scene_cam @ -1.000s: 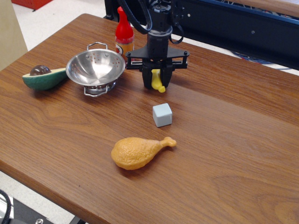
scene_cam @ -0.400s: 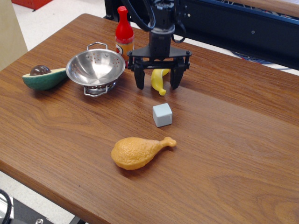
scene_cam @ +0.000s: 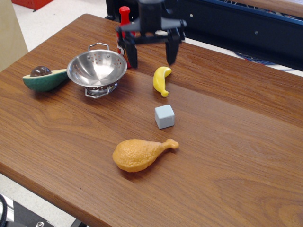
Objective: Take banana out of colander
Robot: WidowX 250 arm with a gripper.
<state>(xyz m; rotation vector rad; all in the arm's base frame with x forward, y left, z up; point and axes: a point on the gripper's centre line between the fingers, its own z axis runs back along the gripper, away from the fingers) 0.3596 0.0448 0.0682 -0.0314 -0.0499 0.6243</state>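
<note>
The small yellow banana (scene_cam: 161, 80) lies on the wooden table (scene_cam: 227, 142), to the right of the shiny steel colander (scene_cam: 97, 69), which stands upright and holds nothing. My gripper (scene_cam: 151, 57) is open and empty, raised above the table behind the banana and apart from it, its two black fingers (scene_cam: 133, 54) spread wide.
A red sauce bottle (scene_cam: 124, 33) stands behind the colander, partly hidden by one of my fingers. A green avocado half (scene_cam: 44, 79) lies left of the colander. A grey cube (scene_cam: 164, 116) and an orange-tan drumstick (scene_cam: 140, 153) lie in front of the banana.
My gripper opened and let go of the banana, which now lies on the table. The gripper then rose and moved back and a little left.
</note>
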